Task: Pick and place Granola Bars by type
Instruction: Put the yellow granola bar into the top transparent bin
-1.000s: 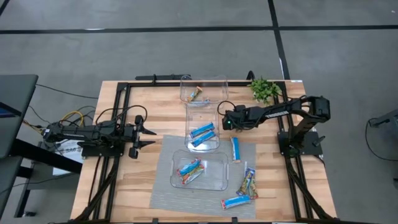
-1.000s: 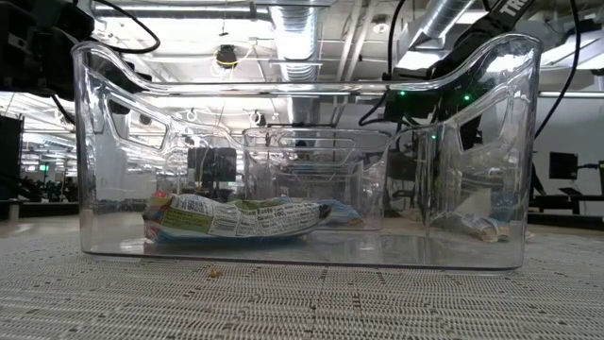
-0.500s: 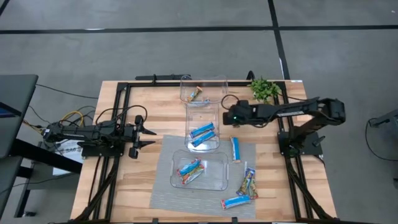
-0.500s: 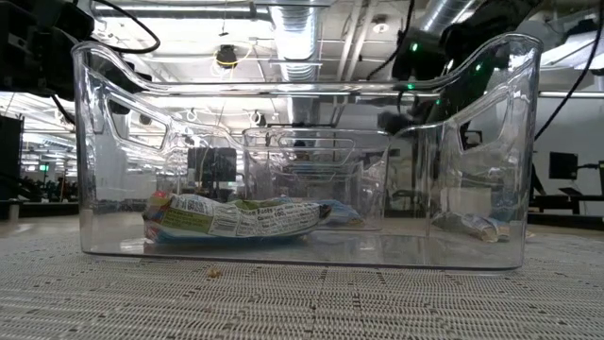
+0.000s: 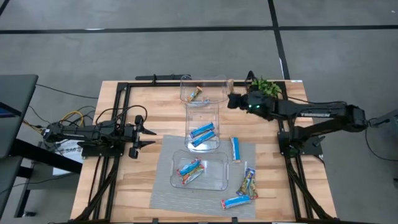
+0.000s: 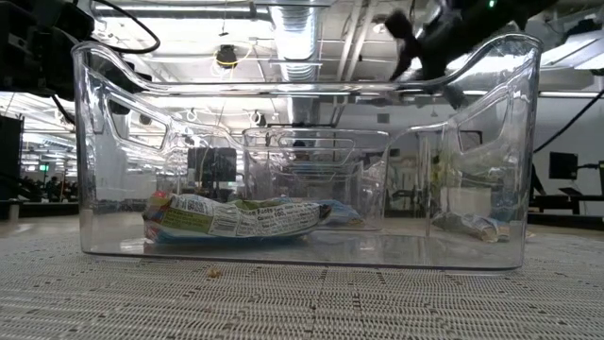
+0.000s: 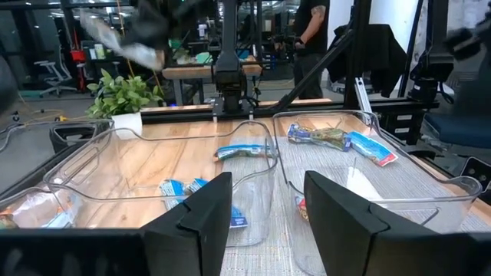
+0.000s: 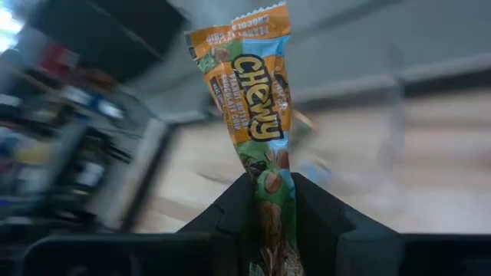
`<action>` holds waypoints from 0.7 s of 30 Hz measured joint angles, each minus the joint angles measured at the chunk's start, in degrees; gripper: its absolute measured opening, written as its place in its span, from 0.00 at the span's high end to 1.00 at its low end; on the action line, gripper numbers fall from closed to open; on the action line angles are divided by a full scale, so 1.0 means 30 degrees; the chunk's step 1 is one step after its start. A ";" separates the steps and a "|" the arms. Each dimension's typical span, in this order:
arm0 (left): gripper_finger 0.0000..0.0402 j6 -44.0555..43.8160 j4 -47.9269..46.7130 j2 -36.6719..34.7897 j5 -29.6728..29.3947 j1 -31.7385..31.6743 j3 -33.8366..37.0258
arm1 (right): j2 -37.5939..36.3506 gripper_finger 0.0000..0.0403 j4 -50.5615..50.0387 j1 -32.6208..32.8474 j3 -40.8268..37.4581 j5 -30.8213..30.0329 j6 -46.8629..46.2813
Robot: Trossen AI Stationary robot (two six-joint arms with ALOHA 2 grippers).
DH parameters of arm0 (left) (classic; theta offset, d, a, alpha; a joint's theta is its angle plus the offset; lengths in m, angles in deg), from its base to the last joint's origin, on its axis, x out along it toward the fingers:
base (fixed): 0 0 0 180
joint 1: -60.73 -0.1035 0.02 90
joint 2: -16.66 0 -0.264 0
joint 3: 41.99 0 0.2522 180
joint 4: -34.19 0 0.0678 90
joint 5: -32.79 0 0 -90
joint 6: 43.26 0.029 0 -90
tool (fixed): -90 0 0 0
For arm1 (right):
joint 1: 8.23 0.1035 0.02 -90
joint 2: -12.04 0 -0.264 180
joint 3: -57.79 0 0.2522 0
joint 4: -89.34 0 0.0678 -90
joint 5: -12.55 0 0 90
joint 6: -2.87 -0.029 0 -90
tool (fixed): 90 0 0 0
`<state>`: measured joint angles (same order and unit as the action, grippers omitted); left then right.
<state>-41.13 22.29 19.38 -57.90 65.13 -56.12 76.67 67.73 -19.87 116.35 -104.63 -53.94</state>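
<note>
The right claw (image 8: pixel 268 201) is pinching the lower end of a flat, crinkled orange-and-green granola bar (image 8: pixel 257 103), holding it upright beside the far clear plastic bin (image 5: pixel 203 90). The left claw (image 5: pixel 142 130) is resting spread open and empty over the wooden table (image 5: pixel 155 106), well apart from the glossy blue bars (image 5: pixel 202 134) lying in the middle bin.
</note>
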 joint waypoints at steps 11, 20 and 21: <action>0.61 -0.0039 0.0000 0.0003 -0.0012 0.0000 -0.0005 | -0.0520 0.83 0.3041 0.0000 0.0007 0.0029 0.2445; 0.61 0.0021 0.0002 0.0002 0.0000 0.0000 -0.0005 | 0.2024 0.83 0.1376 -0.0778 0.2811 0.1406 0.6800; 0.61 0.0099 0.0000 0.0000 -0.0007 -0.0001 -0.0004 | 0.2568 0.83 0.1009 -0.0957 0.3382 0.1794 0.7647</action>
<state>-40.84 22.29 19.38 -57.92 65.13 -56.13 84.37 70.76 -22.74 126.49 -99.24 -31.00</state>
